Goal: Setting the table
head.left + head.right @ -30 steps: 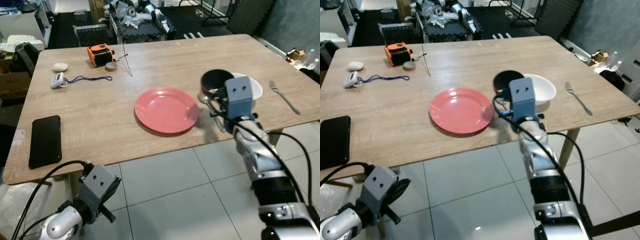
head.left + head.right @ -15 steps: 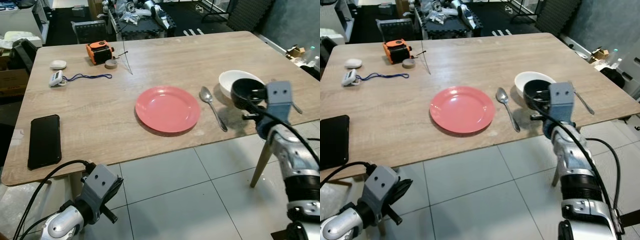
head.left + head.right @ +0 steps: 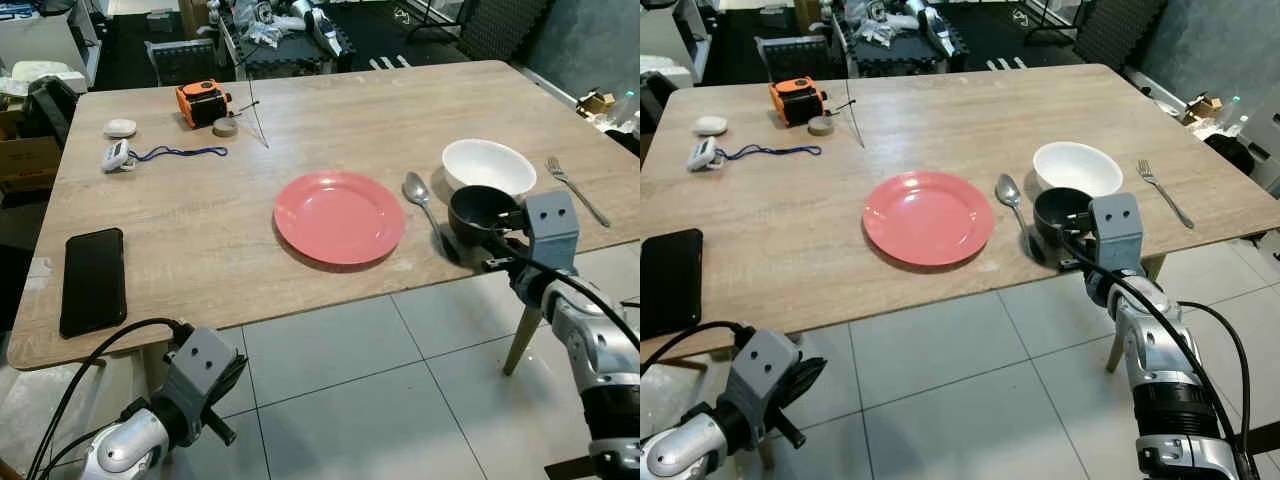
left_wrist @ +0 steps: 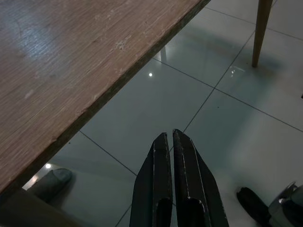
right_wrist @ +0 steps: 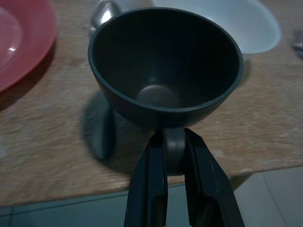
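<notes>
A: Cup [image 5: 165, 66], dark, empty: handle pinched between the right gripper [image 5: 174, 156] fingers, held at the table [image 3: 330, 110] near edge, between spoon [image 3: 418, 190] and white bowl [image 3: 490, 163]

B: Wrist view adds?

A: Cup bottom beside the spoon's handle; touching or lifted, cannot tell

B: Other items?

A: Head view: red plate [image 3: 340, 216] left of spoon, fork [image 3: 577, 189] right of bowl, black phone [image 3: 93, 280] far left. Left gripper [image 4: 171, 142] hangs below the table edge over floor tiles [image 4: 227, 123], fingers pressed together, grasping nothing
</notes>
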Controlling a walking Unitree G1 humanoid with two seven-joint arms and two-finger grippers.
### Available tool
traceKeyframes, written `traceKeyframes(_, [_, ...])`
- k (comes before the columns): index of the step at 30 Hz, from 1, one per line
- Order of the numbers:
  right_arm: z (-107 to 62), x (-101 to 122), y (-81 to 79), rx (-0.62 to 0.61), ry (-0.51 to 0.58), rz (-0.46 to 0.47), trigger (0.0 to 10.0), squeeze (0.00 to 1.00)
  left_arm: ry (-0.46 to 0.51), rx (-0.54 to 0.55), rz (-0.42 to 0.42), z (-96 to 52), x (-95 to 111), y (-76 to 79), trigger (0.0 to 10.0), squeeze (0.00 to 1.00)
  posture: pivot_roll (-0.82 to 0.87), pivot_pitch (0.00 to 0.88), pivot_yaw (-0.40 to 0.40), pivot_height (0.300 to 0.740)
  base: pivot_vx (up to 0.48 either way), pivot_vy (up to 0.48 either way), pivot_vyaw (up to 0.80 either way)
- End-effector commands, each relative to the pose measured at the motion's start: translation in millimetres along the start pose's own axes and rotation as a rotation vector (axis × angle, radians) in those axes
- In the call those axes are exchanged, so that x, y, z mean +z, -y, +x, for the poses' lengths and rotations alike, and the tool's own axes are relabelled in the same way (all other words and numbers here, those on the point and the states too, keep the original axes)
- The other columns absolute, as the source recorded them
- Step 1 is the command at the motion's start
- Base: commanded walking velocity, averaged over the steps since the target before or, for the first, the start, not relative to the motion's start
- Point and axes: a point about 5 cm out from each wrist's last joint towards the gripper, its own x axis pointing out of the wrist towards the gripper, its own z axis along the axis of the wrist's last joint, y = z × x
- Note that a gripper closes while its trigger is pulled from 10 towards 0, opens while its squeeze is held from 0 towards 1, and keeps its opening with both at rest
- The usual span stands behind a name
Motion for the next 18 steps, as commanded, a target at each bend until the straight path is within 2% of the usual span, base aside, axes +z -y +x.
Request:
traceKeyframes(1, [-0.7, 0.4, 7.3, -0.044, 0.013, 0.007, 10.0, 0.00, -0.025, -0.019, -0.008, -1.7, -4.4, 4.5, 10.0, 0.00, -0.01, 0.243, 0.042, 0.740, 0.000, 0.000, 0.00])
traceKeyframes(5, [-1.4, 1.0, 7.3, -0.035, 0.009, 0.010, 10.0, 0.00, -0.025, -0.017, -0.009, -1.7, -4.2, 4.4, 10.0, 0.00, -0.01, 0.243, 0.042, 0.740, 0.000, 0.000, 0.00])
traceKeyframes(6, [-2.2, -1.5, 7.8, -0.038, -0.004, 0.004, 10.0, 0.86, -0.025, -0.018, -0.009, -1.7, -4.1, 4.4, 10.0, 0.00, -0.01, 0.243, 0.043, 0.740, 0.000, 0.000, 0.00])
traceKeyframes(7, [-2.2, -1.5, 7.8, -0.038, -0.004, 0.004, 10.0, 0.86, -0.025, -0.018, -0.009, -1.7, -4.1, 4.4, 10.0, 0.00, -0.01, 0.243, 0.043, 0.740, 0.000, 0.000, 0.00])
traceKeyframes(8, [-2.3, -3.1, 7.4, -0.035, -0.007, 0.008, 10.0, 1.00, -0.025, -0.018, -0.008, -1.6, -4.0, 4.4, 10.0, 0.00, -0.01, 0.243, 0.043, 0.740, 0.000, 0.000, 0.00])
traceKeyframes(12, [-1.9, -1.6, 7.9, -0.044, 0.005, 0.024, 10.0, 1.00, -0.025, -0.018, -0.008, -1.3, -4.0, 4.5, 10.0, 0.00, -0.01, 0.241, 0.043, 0.740, 0.000, 0.000, 0.00])
traceKeyframes(13, [-1.8, 0.1, 9.3, -0.056, 0.017, 0.031, 10.0, 0.87, -0.025, -0.019, -0.008, -1.2, -4.0, 4.7, 10.0, 0.00, -0.01, 0.241, 0.043, 0.740, 0.000, 0.000, 0.00])
traceKeyframes(14, [-1.8, 1.3, 10.3, -0.063, 0.025, 0.037, 10.0, 0.87, -0.024, -0.019, -0.008, -1.2, -4.0, 4.9, 10.0, 0.00, -0.01, 0.241, 0.043, 0.740, 0.000, 0.000, 0.00])
traceKeyframes(15, [-1.7, 3.4, 11.7, -0.076, 0.041, 0.052, 10.0, 0.02, -0.024, -0.020, -0.008, -1.1, -3.9, 5.0, 10.0, 0.00, -0.01, 0.241, 0.043, 0.740, 0.000, 0.000, 0.00])
traceKeyframes(18, [-2.4, 10.2, 14.5, -0.102, 0.089, 0.084, 10.0, 0.00, -0.022, -0.018, -0.009, -0.6, -3.6, 4.9, 10.0, 0.00, -0.01, 0.235, 0.042, 0.740, 0.000, 0.000, 0.00])
